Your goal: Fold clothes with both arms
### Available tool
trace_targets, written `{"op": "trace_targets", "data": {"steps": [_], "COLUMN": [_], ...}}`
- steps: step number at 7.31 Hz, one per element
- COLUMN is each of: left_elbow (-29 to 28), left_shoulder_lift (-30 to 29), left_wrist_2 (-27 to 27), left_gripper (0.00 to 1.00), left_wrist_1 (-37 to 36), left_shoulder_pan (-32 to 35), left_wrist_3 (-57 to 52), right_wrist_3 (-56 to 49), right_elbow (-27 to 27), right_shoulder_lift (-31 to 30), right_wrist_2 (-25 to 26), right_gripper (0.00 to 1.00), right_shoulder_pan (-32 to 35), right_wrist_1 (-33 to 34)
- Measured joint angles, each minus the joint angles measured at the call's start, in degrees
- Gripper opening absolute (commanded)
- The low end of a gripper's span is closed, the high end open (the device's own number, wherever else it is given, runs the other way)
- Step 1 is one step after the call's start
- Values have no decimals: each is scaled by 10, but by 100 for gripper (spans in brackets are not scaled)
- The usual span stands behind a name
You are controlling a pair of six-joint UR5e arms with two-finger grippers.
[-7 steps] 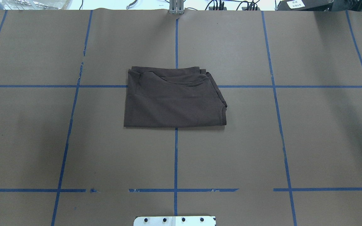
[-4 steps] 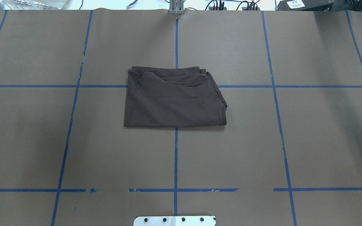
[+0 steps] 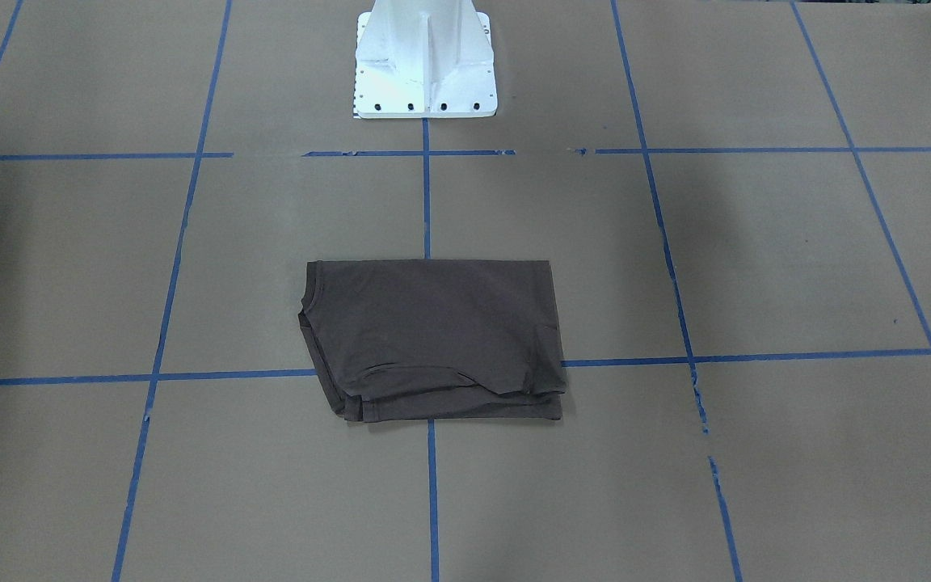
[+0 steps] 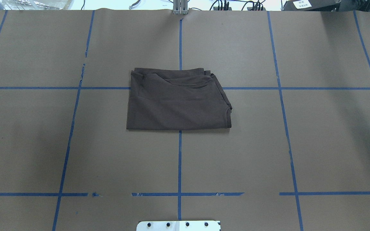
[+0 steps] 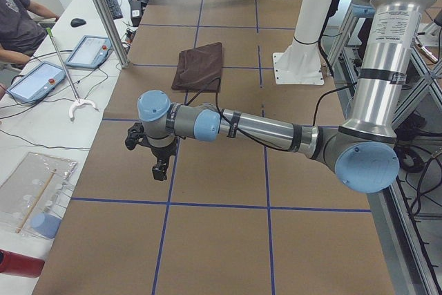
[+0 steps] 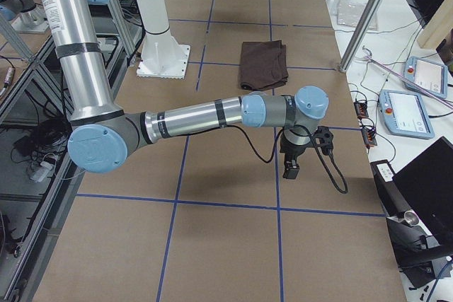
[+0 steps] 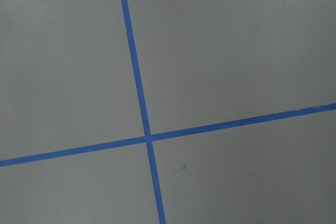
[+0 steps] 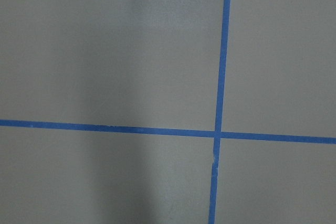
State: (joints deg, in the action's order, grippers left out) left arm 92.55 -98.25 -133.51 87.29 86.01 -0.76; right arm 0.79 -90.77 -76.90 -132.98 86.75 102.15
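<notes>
The dark grey-brown T-shirt lies folded into a flat rectangle at the table's middle, collar edge on the far side. It also shows in the front view and both side views. My left gripper hangs over bare paper at the table's left end, far from the shirt. My right gripper hangs over bare paper at the right end. Both show only in the side views, so I cannot tell whether they are open or shut. Both wrist views show only paper and tape lines.
Brown paper with a blue tape grid covers the table. The white pedestal stands at the near middle edge. A person and control tablets are beyond the far edge.
</notes>
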Motion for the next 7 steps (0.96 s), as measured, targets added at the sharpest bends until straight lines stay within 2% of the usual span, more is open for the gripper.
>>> {"op": "trace_targets", "data": {"steps": [7], "left_elbow": [4], "left_shoulder_lift": [-2], "left_wrist_2": [-3], "left_gripper": [100], "left_wrist_1": [-6], "left_shoulder_pan": [-2], "left_wrist_3": [4], "right_wrist_3": [1], "right_elbow": [-1], "right_shoulder_lift": [-2], "right_wrist_2": [-6], "right_gripper": [100], "right_shoulder_pan": [0], "right_wrist_1": [0]}}
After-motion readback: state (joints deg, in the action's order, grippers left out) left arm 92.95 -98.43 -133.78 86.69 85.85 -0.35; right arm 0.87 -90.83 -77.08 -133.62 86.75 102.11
